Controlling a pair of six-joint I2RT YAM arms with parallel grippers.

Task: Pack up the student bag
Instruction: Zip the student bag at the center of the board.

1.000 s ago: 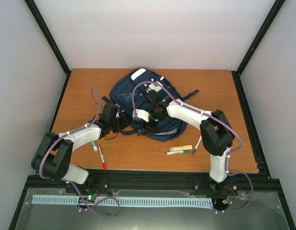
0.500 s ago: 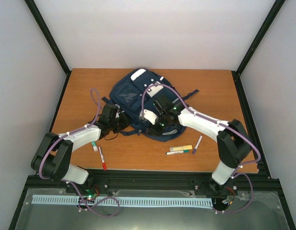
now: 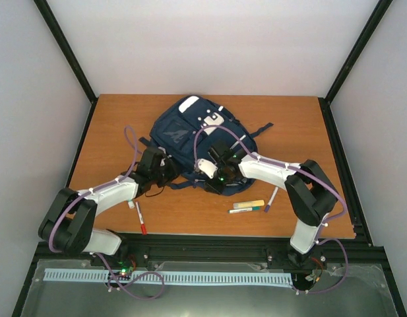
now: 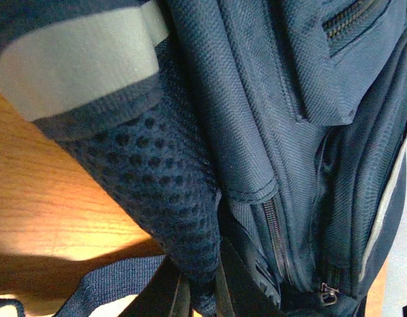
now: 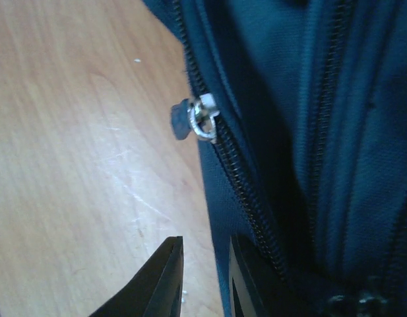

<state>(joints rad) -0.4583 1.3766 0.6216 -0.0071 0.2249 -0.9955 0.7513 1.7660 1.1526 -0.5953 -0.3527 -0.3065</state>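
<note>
**Right gripper down at the bag's near edge, closing up**

Nearest me, pens (image 3: 248, 206) lie on the table (image 3: 111, 119) on the near side of the bag (image 3: 183, 125), not yet packed. My right gripper (image 5: 203, 284) has come down at the bag's near edge. Its jaws have narrowed to a slim gap, with nothing clearly in them. The zipper pull (image 5: 193, 119) lies just beyond the tips, ungrasped. My left gripper (image 4: 203, 297) stays clamped on the mesh pocket (image 4: 157, 185) at the bag's near-left corner. I judge I am lining up to open the zip.

I cannot tell whether the bag's hem sits between my right jaws, or which compartment this zip serves. The bag's inside is hidden.
</note>
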